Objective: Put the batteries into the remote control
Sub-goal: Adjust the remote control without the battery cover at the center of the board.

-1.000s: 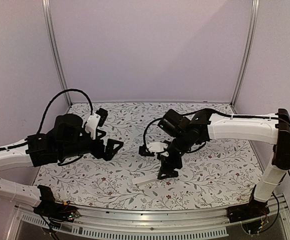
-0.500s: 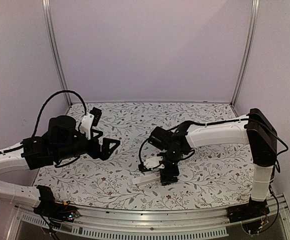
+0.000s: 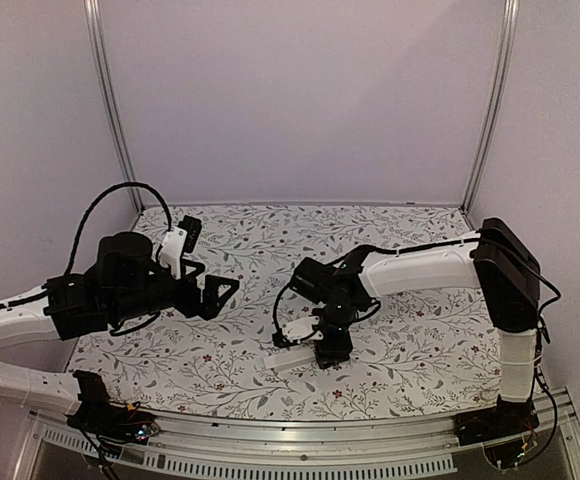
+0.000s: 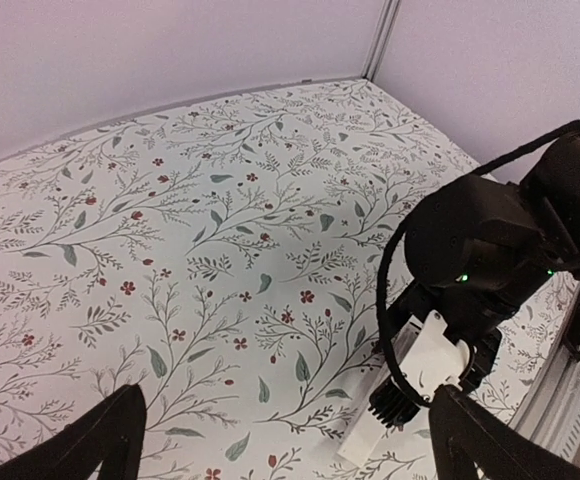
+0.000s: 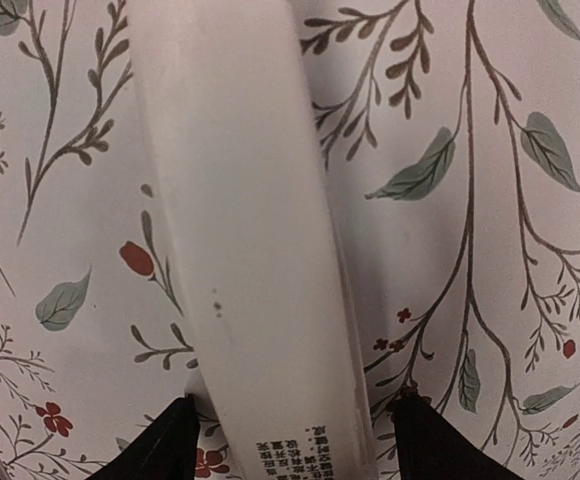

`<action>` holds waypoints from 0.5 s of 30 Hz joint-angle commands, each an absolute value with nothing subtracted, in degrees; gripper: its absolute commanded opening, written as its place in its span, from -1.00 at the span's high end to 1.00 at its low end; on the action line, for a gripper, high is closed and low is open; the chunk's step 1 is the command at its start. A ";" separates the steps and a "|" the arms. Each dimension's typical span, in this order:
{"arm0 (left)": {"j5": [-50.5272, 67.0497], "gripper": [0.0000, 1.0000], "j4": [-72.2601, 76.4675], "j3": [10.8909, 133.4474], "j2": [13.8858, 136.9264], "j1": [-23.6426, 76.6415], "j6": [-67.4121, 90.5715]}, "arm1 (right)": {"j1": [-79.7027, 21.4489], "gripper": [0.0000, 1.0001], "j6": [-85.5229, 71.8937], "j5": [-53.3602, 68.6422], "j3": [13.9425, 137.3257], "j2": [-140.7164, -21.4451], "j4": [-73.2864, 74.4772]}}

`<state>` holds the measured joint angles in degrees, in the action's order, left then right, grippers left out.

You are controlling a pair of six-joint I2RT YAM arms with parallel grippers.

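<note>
A long white bar [image 5: 240,230] with small printed text at its near end lies on the floral table. No black button patch shows on it, so I cannot tell if it is the remote control. My right gripper [image 5: 295,445] is open and low over it, one fingertip on each side with small gaps. In the top view the right gripper [image 3: 330,350] covers the bar's right end, and the bar [image 3: 288,360] sticks out to the left. My left gripper [image 3: 220,290] is open and empty, held above the table's left part. No batteries are in view.
The left wrist view shows the right arm's black wrist [image 4: 490,250] and its white camera mount [image 4: 440,355] over the bar [image 4: 368,432]. The floral table cover [image 3: 400,350] ends at a metal rail [image 3: 300,432] at the near edge. Purple walls enclose the other sides.
My right arm swung down and toward the near edge, bringing its open gripper onto the white bar. My left gripper drew back slightly to the left.
</note>
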<state>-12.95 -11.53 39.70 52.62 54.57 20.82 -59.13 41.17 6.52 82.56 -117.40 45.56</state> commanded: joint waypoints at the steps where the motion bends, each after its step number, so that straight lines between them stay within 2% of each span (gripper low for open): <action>1: -13.06 -0.99 -10.75 38.86 52.80 53.31 21.70 | -59.44 -0.31 41.83 6.39 83.47 -119.28 46.12; 5: -12.82 -0.99 -10.64 38.77 52.98 52.80 22.26 | -59.51 0.04 41.54 6.22 82.89 -119.35 45.98; 15: -9.19 -0.98 -14.76 41.02 58.22 48.08 28.47 | -59.82 0.31 36.04 4.83 81.58 -118.67 44.63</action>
